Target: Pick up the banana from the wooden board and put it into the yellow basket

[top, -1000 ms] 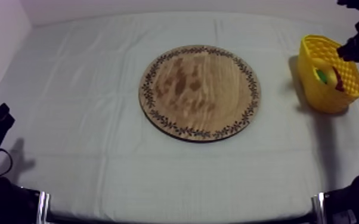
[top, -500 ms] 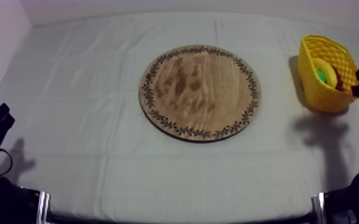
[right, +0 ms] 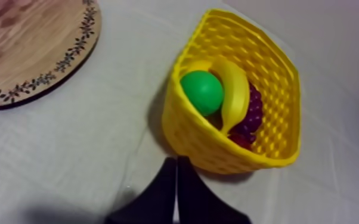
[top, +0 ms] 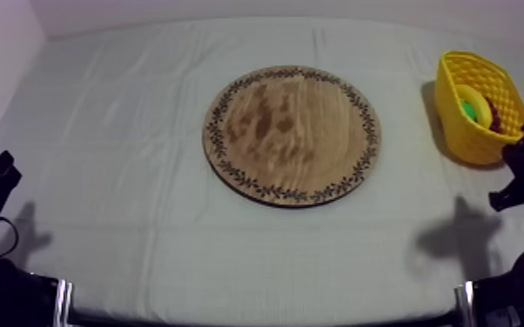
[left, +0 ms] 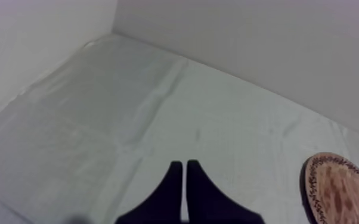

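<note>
The banana (right: 234, 89) lies inside the yellow basket (right: 275, 77), beside a green round fruit (right: 201, 92) and over dark purple grapes (right: 252, 114). A bit of small red fruit (right: 239, 139) peeks out beneath them. In the top view the basket (top: 457, 130) stands at the table's right side, and the round wooden board (top: 292, 135) in the middle carries nothing. My right gripper (right: 176, 170) is shut on nothing, its fingers a narrow wedge just in front of the basket. From above it hangs (top: 502, 198) near the right edge. My left gripper (left: 184, 173) is shut, low at the left (top: 0, 170).
The grey-white cloth spreads bare around the board, with wide free room at the left and along the front. The board's patterned rim (left: 313, 190) lies off to the side of my left gripper, and the board (right: 33, 47) lies beyond the basket's left in the right wrist view.
My right arm has drawn back from over the basket toward the table's near right side. The basket, its fruit, the board and my left arm stayed put.
</note>
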Motion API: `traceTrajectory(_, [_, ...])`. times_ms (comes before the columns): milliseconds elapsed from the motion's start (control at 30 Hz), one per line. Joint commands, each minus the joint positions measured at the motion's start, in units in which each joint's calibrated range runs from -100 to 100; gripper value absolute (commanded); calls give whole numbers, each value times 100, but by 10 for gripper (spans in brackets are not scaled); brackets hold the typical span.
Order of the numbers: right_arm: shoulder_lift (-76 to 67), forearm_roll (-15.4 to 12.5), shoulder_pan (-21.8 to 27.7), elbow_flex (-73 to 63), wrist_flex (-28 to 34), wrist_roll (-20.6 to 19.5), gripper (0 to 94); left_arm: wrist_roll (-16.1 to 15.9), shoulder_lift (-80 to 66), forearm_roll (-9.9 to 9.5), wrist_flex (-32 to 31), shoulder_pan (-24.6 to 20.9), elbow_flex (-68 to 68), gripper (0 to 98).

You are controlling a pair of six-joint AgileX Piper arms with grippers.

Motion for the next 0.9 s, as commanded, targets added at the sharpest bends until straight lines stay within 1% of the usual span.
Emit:
traceTrajectory(0, [-620, 423, -94, -9, 223, -816, 3, 2, 2, -1, -1, -2, -2, 1])
traceTrajectory(67, [-906, 646, -221, -9, 382, -1097, 3, 2, 2, -1, -1, -2, -2, 1])
traceTrajectory(167, [-1311, 1042, -444, 15, 508, -1658, 3, 2, 2, -1, -1, -2, -2, 1])
traceTrajectory(367, [-1987, 2093, -1005, 265, 525, -2712, 3, 2, 2, -1, -1, -2, -2, 1])
traceTrajectory(467, [-2126, 2404, -1160, 410, 359, -3053, 3, 2, 2, -1, -1, -2, -2, 1])
traceTrajectory(533, [-2163, 2503, -1215, 466, 274, -3122, 3, 2, 2, -1, -1, -2, -2, 1])
traceTrajectory(667, [-2190, 2684, -1258, 615, -39, -2995, 3, 2, 2, -1, -1, -2, -2, 1])
traceTrajectory(733, [-2194, 2790, -1269, 693, -265, -2869, 4, 2, 2, -1, -1, -2, -2, 1])
traceTrajectory(867, [-2198, 2877, -1300, 751, -418, -2605, 4, 2, 2, -1, -1, -2, -2, 1])
